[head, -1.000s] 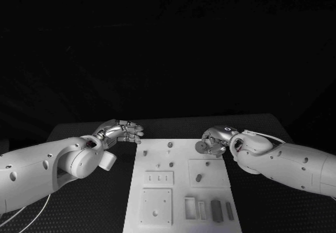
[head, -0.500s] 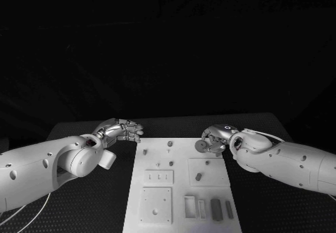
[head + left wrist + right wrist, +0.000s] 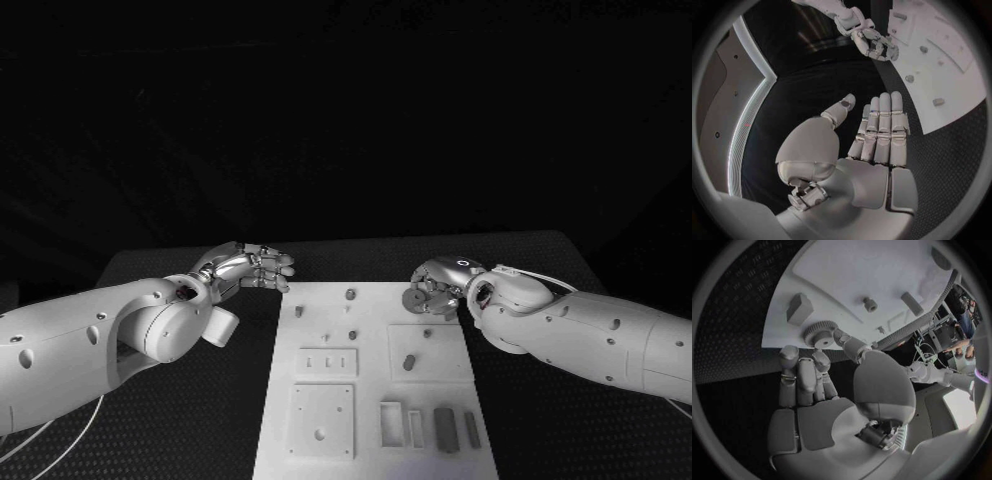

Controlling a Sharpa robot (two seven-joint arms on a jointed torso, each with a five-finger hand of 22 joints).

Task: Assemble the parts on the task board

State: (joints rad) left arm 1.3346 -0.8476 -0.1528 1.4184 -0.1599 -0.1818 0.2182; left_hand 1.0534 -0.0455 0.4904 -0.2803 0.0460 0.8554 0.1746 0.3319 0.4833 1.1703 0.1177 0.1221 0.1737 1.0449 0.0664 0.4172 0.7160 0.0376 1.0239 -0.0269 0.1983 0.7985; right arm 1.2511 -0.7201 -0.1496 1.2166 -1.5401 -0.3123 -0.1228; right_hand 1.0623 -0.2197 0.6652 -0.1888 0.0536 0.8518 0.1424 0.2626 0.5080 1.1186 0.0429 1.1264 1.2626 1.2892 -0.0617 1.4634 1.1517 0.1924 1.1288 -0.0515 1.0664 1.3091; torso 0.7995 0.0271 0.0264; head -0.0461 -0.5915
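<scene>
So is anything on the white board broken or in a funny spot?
Nothing looks broken or spilled. The task board lies flat with its parts sitting neatly. The right hand holds a small gear at the board's far corner; the left hand is open beside it.

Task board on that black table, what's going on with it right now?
The right hand holds a small gear in its fingers at the far right edge of the white task board. The left hand is off the board's far left corner, holding nothing. Several small parts sit on the board.
</scene>
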